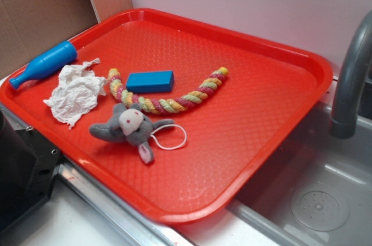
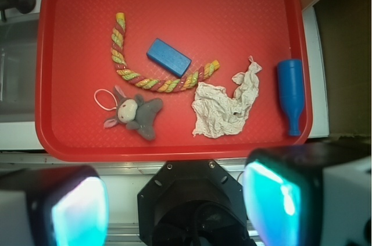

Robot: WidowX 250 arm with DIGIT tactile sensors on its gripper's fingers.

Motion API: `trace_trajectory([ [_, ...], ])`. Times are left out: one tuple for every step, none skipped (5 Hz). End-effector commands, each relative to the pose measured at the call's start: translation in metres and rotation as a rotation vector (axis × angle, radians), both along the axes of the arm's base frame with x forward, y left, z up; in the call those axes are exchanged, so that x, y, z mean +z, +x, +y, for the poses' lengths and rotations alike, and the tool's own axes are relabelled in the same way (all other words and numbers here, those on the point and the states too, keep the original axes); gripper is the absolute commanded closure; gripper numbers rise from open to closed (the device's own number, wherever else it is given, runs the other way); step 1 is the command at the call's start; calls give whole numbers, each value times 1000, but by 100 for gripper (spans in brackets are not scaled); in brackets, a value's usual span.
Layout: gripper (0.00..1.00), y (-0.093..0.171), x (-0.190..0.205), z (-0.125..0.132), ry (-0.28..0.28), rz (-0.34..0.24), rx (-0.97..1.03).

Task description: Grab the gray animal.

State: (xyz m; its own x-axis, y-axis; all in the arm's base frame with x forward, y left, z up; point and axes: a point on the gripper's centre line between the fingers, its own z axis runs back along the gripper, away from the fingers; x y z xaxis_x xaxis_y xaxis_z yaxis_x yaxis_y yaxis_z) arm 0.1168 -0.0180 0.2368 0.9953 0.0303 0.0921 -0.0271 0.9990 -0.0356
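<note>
The gray animal is a small plush toy with a whitish-pink face, pink-lined ears and a thin white cord loop. It lies on the near part of the red tray. In the wrist view my gripper hangs high above the tray's near edge, over the robot base. Its two cyan-padded fingers stand wide apart with nothing between them. The exterior view does not show the gripper.
On the tray also lie a multicolour braided rope, a blue block, a crumpled white tissue and a blue bottle-shaped toy. A grey faucet and sink lie to the right.
</note>
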Motion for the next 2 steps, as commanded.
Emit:
trace_trajectory([
  [0, 0, 0, 0, 0, 0, 0],
  [0, 15, -50, -16, 10, 17, -250],
])
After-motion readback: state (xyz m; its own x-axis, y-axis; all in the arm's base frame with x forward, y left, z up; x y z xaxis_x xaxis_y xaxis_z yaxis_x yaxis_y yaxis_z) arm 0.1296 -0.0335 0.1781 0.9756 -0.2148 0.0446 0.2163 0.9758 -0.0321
